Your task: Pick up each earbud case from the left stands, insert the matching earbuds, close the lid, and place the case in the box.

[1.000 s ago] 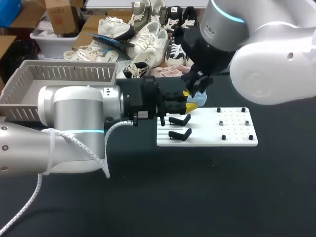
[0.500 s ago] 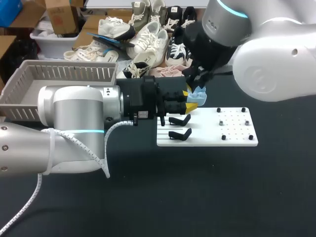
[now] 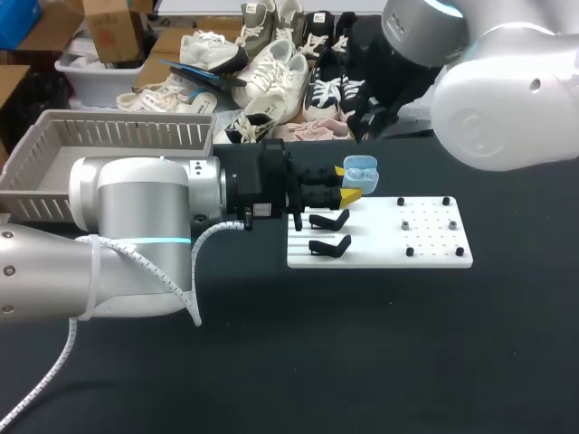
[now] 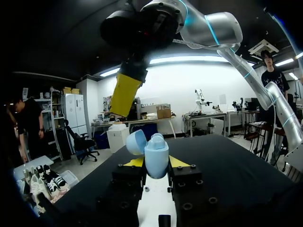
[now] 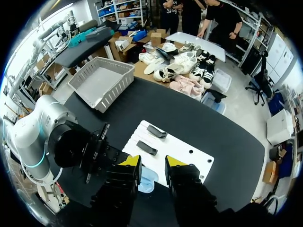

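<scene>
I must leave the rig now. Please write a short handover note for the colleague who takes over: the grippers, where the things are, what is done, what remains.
Grippers: the left gripper is shut on the light blue earbud case, lid open. The right gripper is open and empty, high above the case.
Things: the case is held near the middle of the far edge of the white board. Both black stands are empty. No case shows in the grey basket.
Done: the case is off its stand.
Unclear: whether the earbuds are seated.
Left: close the lid, place the case in the basket.
</scene>
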Available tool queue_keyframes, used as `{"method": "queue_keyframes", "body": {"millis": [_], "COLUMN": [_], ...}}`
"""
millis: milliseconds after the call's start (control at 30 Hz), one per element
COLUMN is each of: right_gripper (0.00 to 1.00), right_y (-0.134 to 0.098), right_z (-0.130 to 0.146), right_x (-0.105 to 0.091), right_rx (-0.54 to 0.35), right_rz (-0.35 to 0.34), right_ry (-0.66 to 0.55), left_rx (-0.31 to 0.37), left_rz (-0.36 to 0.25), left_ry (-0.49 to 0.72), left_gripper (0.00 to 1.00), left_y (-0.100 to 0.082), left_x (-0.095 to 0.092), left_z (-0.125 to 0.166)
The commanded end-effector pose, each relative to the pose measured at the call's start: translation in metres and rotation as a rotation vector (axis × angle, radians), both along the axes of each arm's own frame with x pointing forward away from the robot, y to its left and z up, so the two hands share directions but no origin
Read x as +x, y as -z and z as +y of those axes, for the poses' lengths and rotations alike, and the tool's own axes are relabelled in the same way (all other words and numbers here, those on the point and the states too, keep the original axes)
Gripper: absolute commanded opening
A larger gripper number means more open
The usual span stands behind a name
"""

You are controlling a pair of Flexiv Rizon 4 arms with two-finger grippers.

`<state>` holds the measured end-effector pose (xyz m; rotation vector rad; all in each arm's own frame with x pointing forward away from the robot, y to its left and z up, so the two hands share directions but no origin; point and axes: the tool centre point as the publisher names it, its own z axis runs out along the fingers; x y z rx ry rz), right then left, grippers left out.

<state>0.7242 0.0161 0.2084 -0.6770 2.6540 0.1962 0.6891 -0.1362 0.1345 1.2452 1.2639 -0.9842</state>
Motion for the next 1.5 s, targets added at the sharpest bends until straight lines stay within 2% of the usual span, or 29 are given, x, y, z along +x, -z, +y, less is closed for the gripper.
{"method": "queue_keyframes", "body": {"millis": [33,200,567,1500], "right_gripper": [0.29,0.29,0.28,0.26], "right_y": [0.005,0.019,0.038,0.031], "right_z": [-0.001,-0.003,-0.005,-0.011], "right_x": [0.016,0.024,0.009,-0.02], "right_rx": [0.002,-0.006,-0.012,0.009], "right_rz": [0.018,0.049,0.095,0.084], "right_ry": [0.027,0.051,0.055,0.059], "left_rx": [0.001,0.001,0.001,0.001], "left_rz": [0.0,0.0,0.0,0.0], "left_ry": [-0.002,-0.002,-0.002,-0.002], "left_gripper": [0.0,0.0,0.0,0.0], "left_y": [0.0,0.0,0.0,0.0], "left_x": [0.0,0.0,0.0,0.0], "left_z": [0.0,0.0,0.0,0.0]}}
